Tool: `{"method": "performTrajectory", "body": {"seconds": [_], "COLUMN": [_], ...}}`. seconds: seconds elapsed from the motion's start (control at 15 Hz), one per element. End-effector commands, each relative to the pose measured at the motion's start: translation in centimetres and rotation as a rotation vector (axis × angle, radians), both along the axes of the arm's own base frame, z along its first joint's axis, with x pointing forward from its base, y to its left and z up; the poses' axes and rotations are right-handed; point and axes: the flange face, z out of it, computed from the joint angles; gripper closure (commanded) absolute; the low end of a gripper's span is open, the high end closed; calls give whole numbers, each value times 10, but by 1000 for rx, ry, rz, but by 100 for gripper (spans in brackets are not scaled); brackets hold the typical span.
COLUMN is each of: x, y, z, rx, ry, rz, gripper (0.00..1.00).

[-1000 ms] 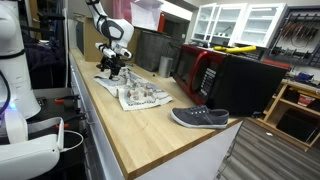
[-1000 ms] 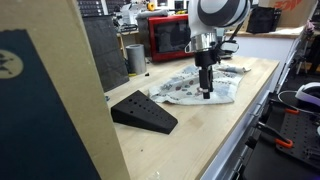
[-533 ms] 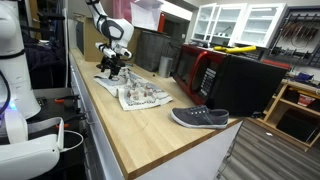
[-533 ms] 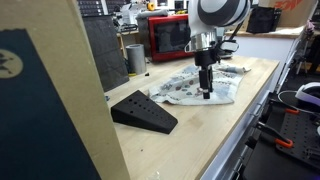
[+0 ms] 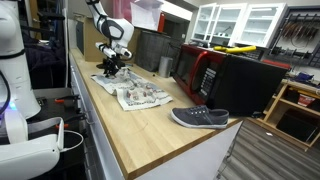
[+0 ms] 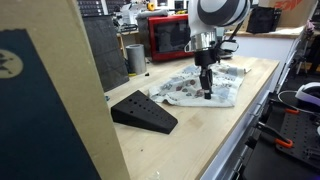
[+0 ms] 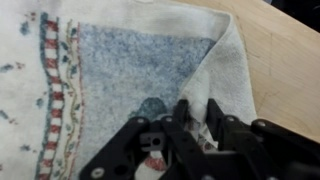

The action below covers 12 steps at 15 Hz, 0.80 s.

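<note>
A white patterned cloth (image 5: 142, 97) (image 6: 188, 89) lies crumpled on the wooden worktop (image 5: 150, 135). In both exterior views the gripper (image 5: 110, 73) (image 6: 207, 95) points straight down onto the cloth's edge. In the wrist view the cloth (image 7: 130, 60) shows a grey-blue patch and a red-patterned border. A raised fold of it sits between the two black fingers (image 7: 184, 112) of the gripper (image 7: 197, 118). The jaws stand narrow, still closing on that fold.
A grey shoe (image 5: 200, 117) lies near the worktop's corner. A red microwave (image 5: 203, 70) (image 6: 170, 37) stands at the back. A black wedge-shaped block (image 6: 143, 111) sits beside the cloth, with a metal cup (image 6: 135, 58) behind it. The worktop edge (image 6: 235, 150) runs close to the gripper.
The jaws have come together from wide open and are now closing on a fold of the cloth. The arm has stayed in place over the cloth.
</note>
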Motion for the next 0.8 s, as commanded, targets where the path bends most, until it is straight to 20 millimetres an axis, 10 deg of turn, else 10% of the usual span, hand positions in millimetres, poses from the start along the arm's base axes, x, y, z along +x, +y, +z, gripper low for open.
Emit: {"method": "performTrajectory", "body": {"seconds": [0.0, 0.07, 0.33, 0.4, 0.73], "x": [-6, -7, -13, -15, -24], "y": [3, 4, 9, 11, 18], "z": [7, 8, 15, 16, 18], "rx": [13, 14, 16, 16, 13], "ry": [15, 16, 24, 28, 66], "rz": [31, 33, 61, 73, 125], "gripper": [78, 59, 36, 70, 99]}}
